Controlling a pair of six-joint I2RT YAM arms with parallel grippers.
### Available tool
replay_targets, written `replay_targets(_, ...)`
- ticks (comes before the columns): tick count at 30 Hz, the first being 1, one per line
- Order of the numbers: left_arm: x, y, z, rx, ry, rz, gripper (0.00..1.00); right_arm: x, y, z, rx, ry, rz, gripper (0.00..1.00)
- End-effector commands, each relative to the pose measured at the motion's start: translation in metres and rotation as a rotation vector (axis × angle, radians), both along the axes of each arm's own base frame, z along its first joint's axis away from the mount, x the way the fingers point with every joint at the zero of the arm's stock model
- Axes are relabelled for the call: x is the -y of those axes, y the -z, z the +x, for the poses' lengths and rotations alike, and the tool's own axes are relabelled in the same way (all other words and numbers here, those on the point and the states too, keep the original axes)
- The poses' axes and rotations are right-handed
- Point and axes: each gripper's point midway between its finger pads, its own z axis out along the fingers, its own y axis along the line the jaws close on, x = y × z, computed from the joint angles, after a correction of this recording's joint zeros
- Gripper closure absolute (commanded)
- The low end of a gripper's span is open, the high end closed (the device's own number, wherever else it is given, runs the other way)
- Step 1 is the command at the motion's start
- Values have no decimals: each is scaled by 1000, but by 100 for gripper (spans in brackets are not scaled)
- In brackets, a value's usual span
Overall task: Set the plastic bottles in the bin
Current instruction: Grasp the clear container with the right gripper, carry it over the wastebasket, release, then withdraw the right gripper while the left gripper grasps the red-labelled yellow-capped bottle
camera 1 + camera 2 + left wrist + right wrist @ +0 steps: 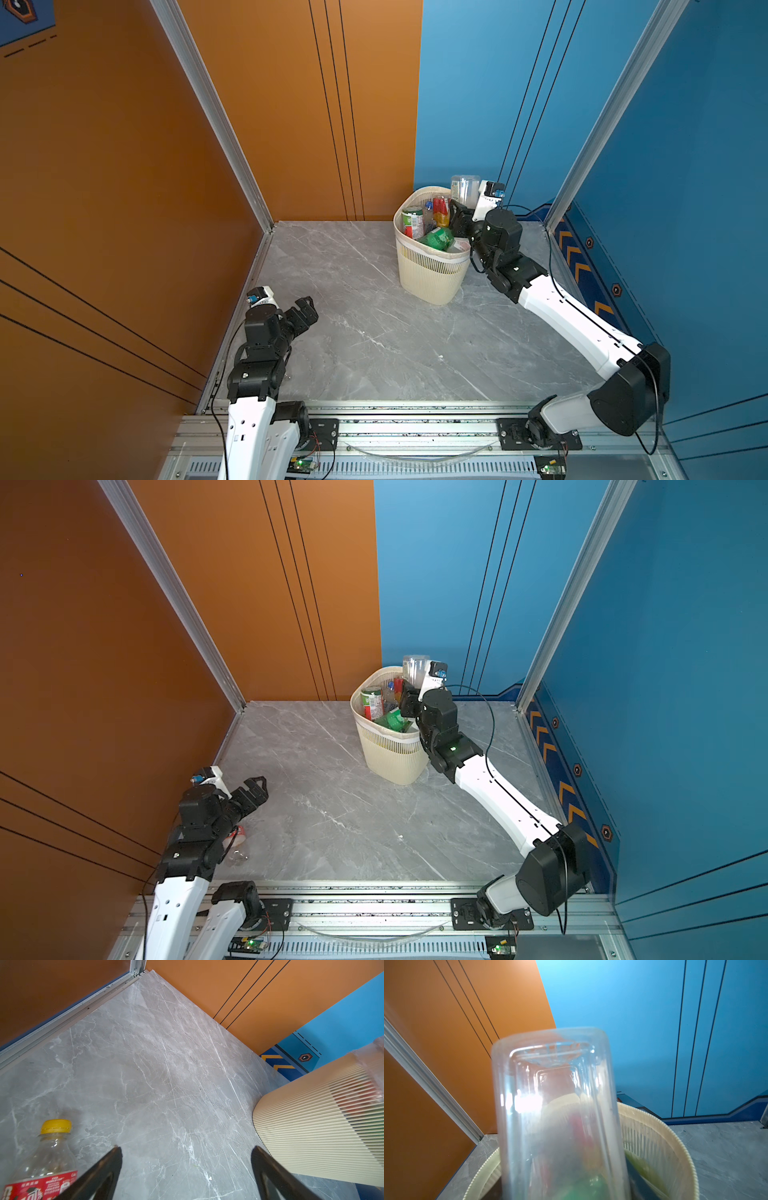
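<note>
Several plastic bottles (pixel 432 232) are heaped in the bin (pixel 432 278) up to its rounded-square rim. One has a crumpled green body, one with a green and red label stands upright, and a few with red labels sit behind. The bin is cream plastic with fine vertical slots in its wall and a thin clear liner folded over the lip. It stands in the far right part of the grey marble-patterned table (pixel 374 340).

My right gripper (pixel 457 214) reaches in over the bin's right-hand rim. A clear bottle (pixel 464 190), squarish with rounded corners and moulded panels, is held base-up in the gripper over the heap. In the right wrist view it (pixel 556 1105) fills the middle, blurred, and the dark fingers show on either side of it. They hold it, though I cannot tell how wide they stand.

My left gripper (pixel 187 1148) hovers low at the near left of the table. Its black fingers (pixel 268 1167) are spread wide with only bare table between them. Just beside one finger lies a yellow-capped bottle (pixel 49 1157), clear with a red label. In a top view it (pixel 237 836) is mostly tucked under my left arm, near the aluminium rail (pixel 226 746) along the table's left edge.

A broad, smooth stretch of table separates the left gripper from the bin.
</note>
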Motion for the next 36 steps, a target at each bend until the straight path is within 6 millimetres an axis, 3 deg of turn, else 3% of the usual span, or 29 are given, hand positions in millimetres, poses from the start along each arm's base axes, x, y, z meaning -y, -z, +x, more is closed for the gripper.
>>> replay_targets(1, 1, 1, -1, -16, 12, 2, 2, 10, -17, 6, 14, 49, 67, 10)
replay_targets(2, 1, 1, -1, -17, 12, 2, 2, 11, -16, 7, 1, 55, 59, 1)
replay_targets(8, -2, 8, -1, -86, 13, 25, 2, 32, -37, -8, 30, 102, 62, 0)
replay_targets(11, -1, 10, 1, -100, 22, 23, 2, 46, -52, -31, 73, 113, 76, 0)
replay_targets(14, 0, 15, 2, -120, 22, 11, 2, 63, -51, -56, 80, 128, 77, 0)
replay_targets(17, 3, 20, 5, -136, 35, 5, 2, 71, -16, -81, 19, 101, 70, 0)
replay_targets(22, 7, 28, 8, -160, 38, -9, 2, 79, 97, -116, -174, 69, 94, 0)
replay_targets(25, 10, 30, 10, -173, 46, -3, 2, 82, 139, -129, -272, 67, 76, 0)
replay_targets(29, 4, 36, -1, -253, -18, 34, 2, 89, 150, -136, -300, 84, 67, 0)
replay_targets(36, -41, 52, -58, -464, -270, 218, 2, 103, 140, -138, -257, 101, 102, 0)
